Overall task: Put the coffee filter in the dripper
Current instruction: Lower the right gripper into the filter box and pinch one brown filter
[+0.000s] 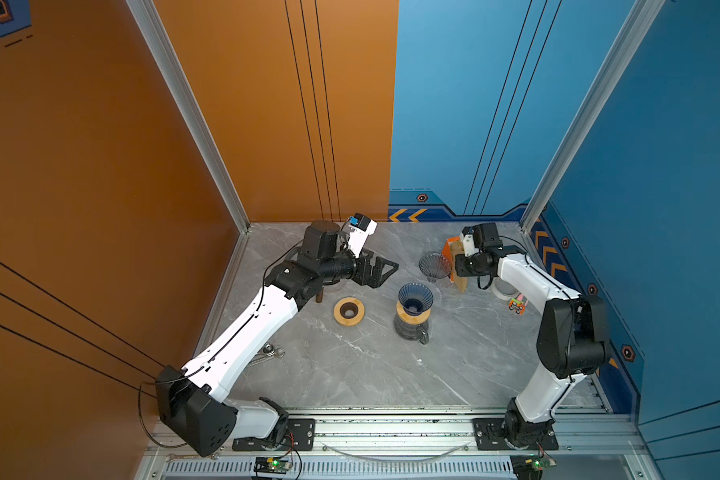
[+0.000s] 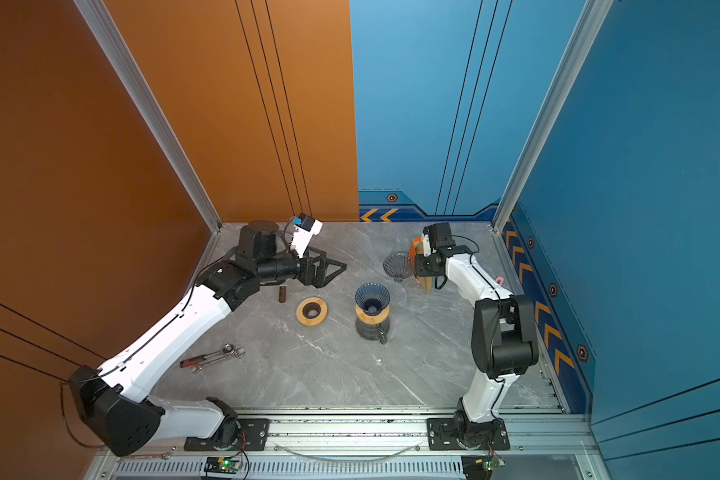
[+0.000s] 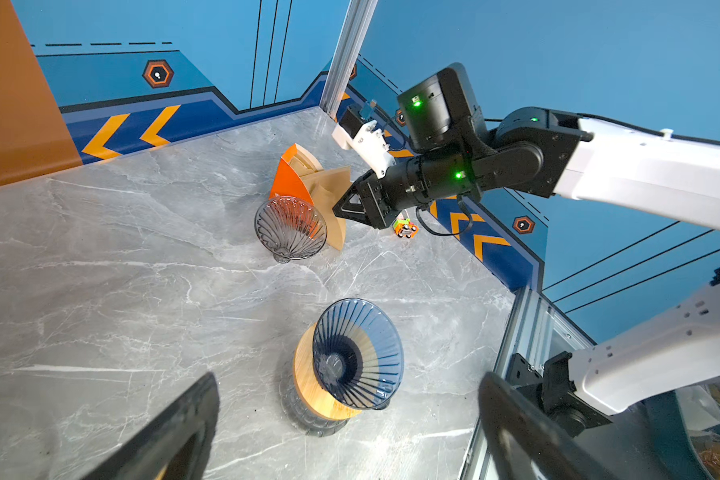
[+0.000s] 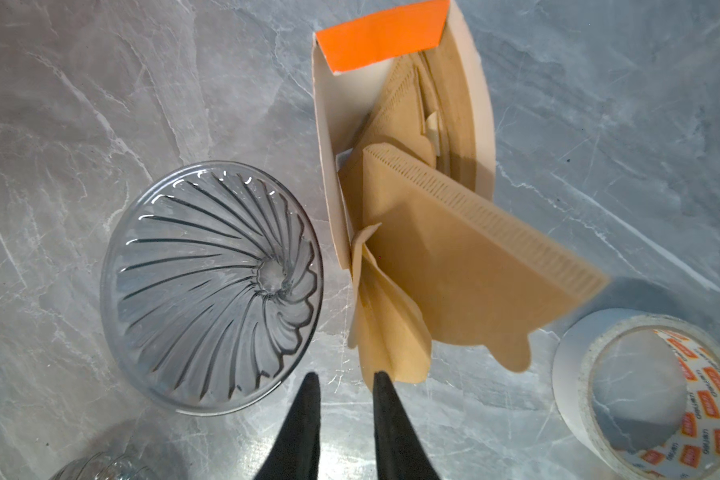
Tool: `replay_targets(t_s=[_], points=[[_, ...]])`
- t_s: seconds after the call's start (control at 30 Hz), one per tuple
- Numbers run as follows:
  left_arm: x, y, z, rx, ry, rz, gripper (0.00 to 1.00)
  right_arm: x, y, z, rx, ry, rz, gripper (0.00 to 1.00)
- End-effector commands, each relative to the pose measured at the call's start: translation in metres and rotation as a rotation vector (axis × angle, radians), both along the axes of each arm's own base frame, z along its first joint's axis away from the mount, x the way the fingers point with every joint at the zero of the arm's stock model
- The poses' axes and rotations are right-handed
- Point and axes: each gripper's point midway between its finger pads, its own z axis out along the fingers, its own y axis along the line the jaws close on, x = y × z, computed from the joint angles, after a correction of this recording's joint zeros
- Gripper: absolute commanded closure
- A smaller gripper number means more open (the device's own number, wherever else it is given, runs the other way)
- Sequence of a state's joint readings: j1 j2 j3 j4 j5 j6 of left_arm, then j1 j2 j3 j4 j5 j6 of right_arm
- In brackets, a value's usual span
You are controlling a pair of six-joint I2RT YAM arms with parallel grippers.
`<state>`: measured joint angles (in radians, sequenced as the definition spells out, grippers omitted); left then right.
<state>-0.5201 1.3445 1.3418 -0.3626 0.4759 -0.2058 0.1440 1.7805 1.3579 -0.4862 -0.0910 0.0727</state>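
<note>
Right gripper [image 4: 344,376] nearest, jaws narrowly parted, one tip at a brown coffee filter [image 4: 391,324] spilling from the orange filter box [image 4: 383,37]. Blue dripper [image 1: 415,296] sits on a glass carafe [image 1: 410,328]. Left gripper [image 1: 385,270] spread wide.

From up here I see my left claw [image 2: 328,270] spread wide above the desk [image 2: 308,374], well apart from the blue dripper [image 2: 372,296] sitting on its carafe [image 2: 373,330]. My right claw [image 2: 424,274] is down at the orange filter box [image 2: 412,250], just beside the clear dripper [image 2: 397,265]. A tan filter [image 2: 426,286] pokes out below it, and I cannot make out its jaws.
</note>
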Motion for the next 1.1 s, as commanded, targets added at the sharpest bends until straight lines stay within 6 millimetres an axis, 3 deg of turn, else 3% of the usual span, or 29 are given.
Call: replay_targets(t_s=[0.0, 0.43, 0.63, 0.87, 1.07], points=[[-0.010, 0.000, 0.008, -0.007, -0.022, -0.020, 0.02, 0.008, 0.000, 0.001, -0.042, -0.006, 0.012, 0.78], [-0.011, -0.003, 0.003, 0.005, -0.014, -0.029, 0.02, 0.018, -0.001, -0.023, -0.114, 0.031, 0.019, 0.82], [-0.011, -0.004, 0.002, 0.006, -0.010, -0.031, 0.02, 0.019, 0.000, -0.027, -0.118, 0.036, 0.024, 0.90], [-0.012, -0.003, 0.004, 0.006, -0.014, -0.030, 0.02, 0.015, -0.002, -0.017, -0.145, 0.026, 0.023, 0.99], [-0.013, -0.003, 0.006, 0.003, -0.016, -0.030, 0.02, 0.001, -0.003, 0.004, -0.166, 0.007, 0.014, 1.00]])
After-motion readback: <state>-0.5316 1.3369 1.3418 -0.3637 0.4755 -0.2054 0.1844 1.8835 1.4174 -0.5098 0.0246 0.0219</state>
